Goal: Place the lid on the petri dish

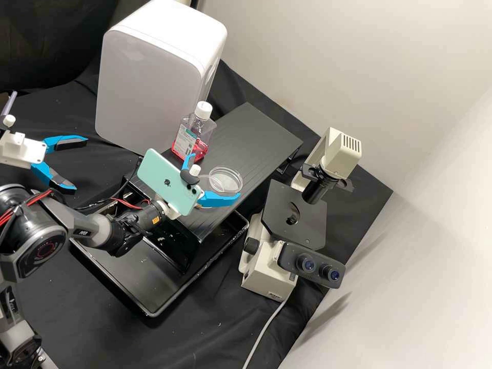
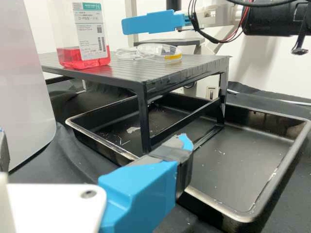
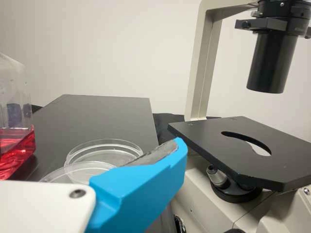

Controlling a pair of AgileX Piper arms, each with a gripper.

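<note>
Clear plastic dish (image 1: 226, 178) on top of black ribbed rack (image 1: 256, 133), uncovered, yellowish tint at its bottom in the left wrist view. Lid (image 1: 202, 176) flat on the rack just beside it, on the side toward the right gripper (image 1: 215, 175); rims touching or overlapping, cannot tell which. Right fingers (image 1: 221, 199) spread wide, holding nothing, one on each side of the lid in the high view; contact with the lid not clear. Left gripper (image 1: 81, 163) well apart from the rack, above the worktop (image 1: 205, 328) at the high view's left, fingers (image 1: 64, 142) also wide open and empty. Flask (image 1: 192, 134) with red liquid and white cap upright on the rack behind the dish, near but apart. Rack standing in a black tray (image 1: 148, 297). White box (image 1: 154, 72) behind the rack. Microscope (image 1: 300, 225) just beside rack and tray, on the side away from the left gripper, with white cable (image 1: 264, 330) trailing toward the worktop's front.
</note>
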